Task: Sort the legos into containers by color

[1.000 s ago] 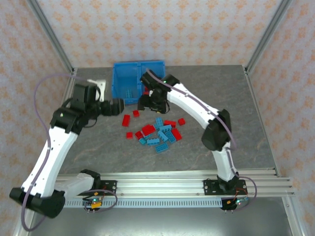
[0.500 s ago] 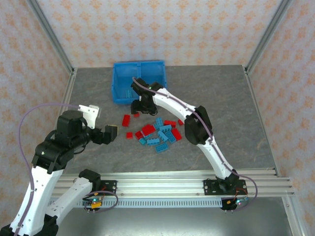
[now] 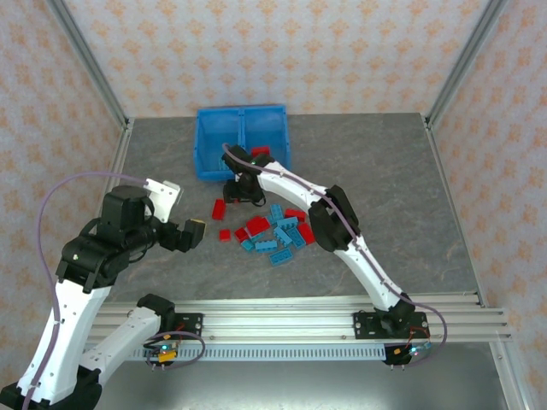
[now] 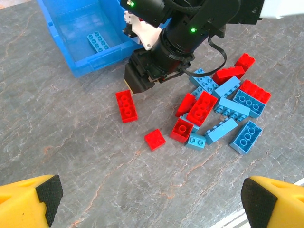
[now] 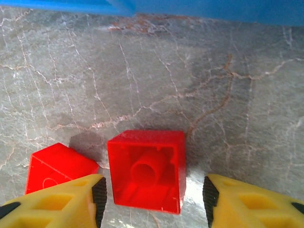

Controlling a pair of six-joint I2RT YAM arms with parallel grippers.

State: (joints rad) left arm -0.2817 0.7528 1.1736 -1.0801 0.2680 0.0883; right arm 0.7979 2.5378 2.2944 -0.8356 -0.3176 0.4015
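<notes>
Right claw (image 5: 152, 202) spread astride an upturned red brick (image 5: 146, 171), a narrow gap at each side, on bare table (image 5: 213, 71) just short of the blue bin (image 5: 199, 9) near wall. Left claw (image 4: 152, 204) wide open, hovering clear of the brick pile (image 4: 223, 109).

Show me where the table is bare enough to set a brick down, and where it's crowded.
Bare: the wide stretch of table right of the brick pile; the strip between the pile and the near rail. Crowded: the pile itself, and in front of the bin, where the right fingers straddle a red brick.
</notes>
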